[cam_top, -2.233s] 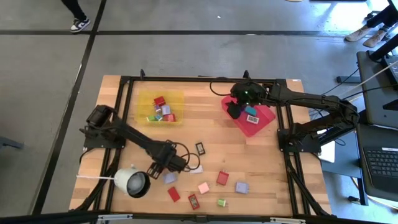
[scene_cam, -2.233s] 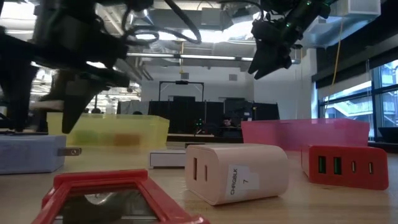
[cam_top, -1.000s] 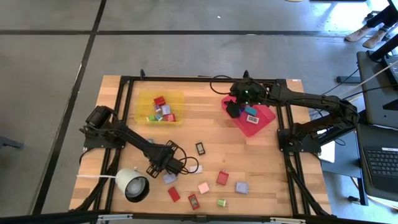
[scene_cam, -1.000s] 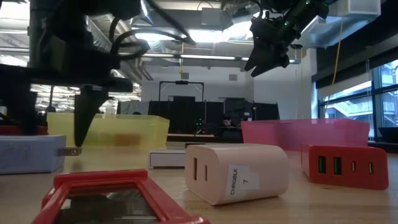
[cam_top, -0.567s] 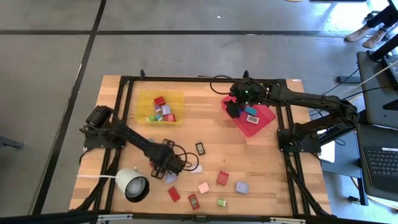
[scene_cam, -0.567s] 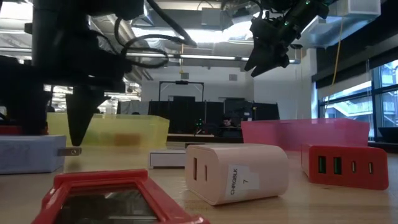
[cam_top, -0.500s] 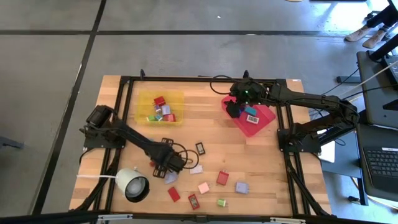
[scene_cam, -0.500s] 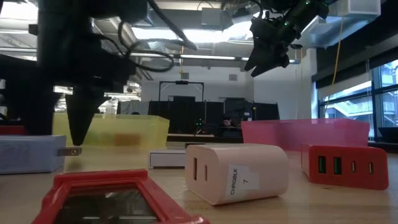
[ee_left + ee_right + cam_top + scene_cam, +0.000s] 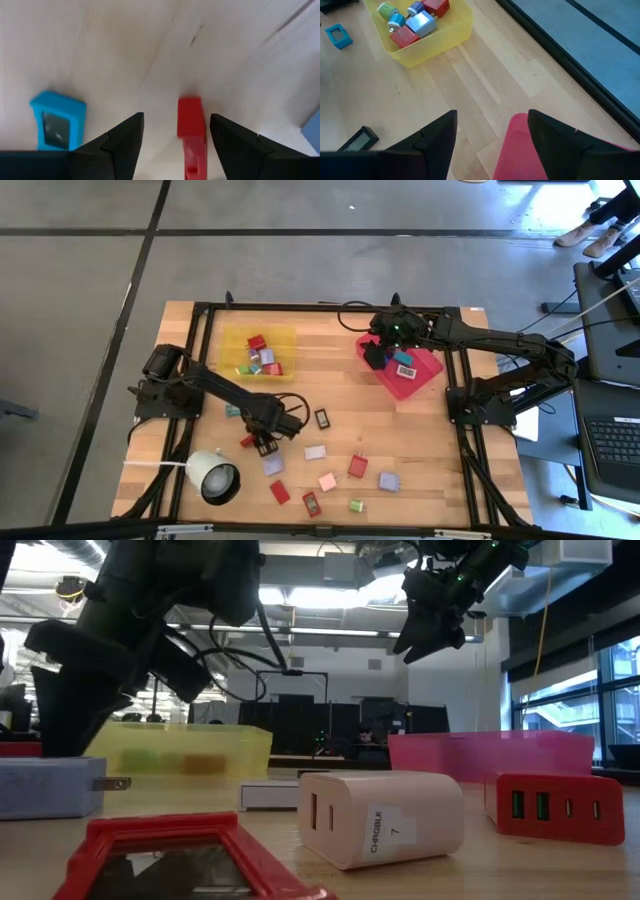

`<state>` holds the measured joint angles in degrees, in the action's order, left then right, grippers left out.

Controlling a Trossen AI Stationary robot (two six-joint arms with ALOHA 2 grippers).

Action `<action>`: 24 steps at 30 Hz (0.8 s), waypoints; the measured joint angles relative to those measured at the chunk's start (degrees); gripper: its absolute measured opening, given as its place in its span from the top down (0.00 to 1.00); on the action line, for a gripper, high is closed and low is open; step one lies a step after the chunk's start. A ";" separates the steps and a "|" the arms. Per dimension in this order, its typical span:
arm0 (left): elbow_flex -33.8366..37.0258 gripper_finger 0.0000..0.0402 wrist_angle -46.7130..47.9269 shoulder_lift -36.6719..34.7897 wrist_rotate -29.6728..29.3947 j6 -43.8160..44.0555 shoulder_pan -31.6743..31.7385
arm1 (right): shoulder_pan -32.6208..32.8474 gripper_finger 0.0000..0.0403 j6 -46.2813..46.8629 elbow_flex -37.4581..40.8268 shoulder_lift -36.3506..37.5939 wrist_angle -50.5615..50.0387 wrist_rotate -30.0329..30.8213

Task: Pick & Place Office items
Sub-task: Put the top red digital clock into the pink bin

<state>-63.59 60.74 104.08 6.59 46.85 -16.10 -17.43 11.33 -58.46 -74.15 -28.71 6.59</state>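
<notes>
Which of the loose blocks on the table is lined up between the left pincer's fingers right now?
The narrow red block, on edge between the open left pincer fingers. The teal block lies off to one side, outside them.

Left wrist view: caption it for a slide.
Open left hand straddling a red block on the wooden table, blue block beside.

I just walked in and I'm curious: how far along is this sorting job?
Partly done. Several items already lie in the yellow tray and a few in the red tray. The left gripper, open, is lined up over a red item. The right gripper hovers open over the red tray. About ten items remain loose on the table.
</notes>
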 joint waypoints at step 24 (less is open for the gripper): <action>-0.02 0.75 -1.32 -0.01 1.00 5.10 -2.17 | 0.02 0.39 0.17 0.00 -0.01 -0.02 -0.02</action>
<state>-63.61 59.42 104.07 7.59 51.94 -18.27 -17.41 11.51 -58.46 -74.16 -28.73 6.57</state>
